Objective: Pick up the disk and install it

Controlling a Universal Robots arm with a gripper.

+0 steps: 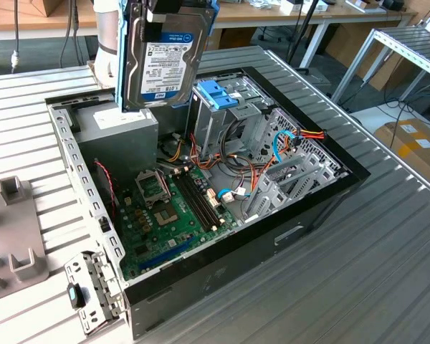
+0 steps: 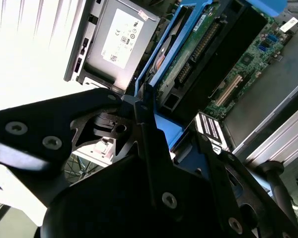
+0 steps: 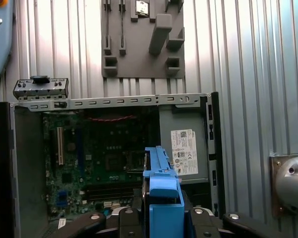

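End effector (image 3: 162, 219) clamps the disk (image 1: 163, 61) upright above the open computer case (image 1: 236, 266) containing motherboard (image 1: 168, 215).

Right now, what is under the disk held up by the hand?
Below the disk, inside the open case, lie the motherboard and grey power supply. The disk's own edge covers the board straight beneath it.

Computer case (image 1: 272, 240): open, centre of the exterior view, on ribbed bench (image 1: 373, 279).
Motherboard (image 1: 172, 215): green, lying flat inside the case.
Blue handle (image 1: 218, 94): atop metal cage (image 1: 209, 125), upper centre.
Cardboard box (image 1: 416, 143): far right.
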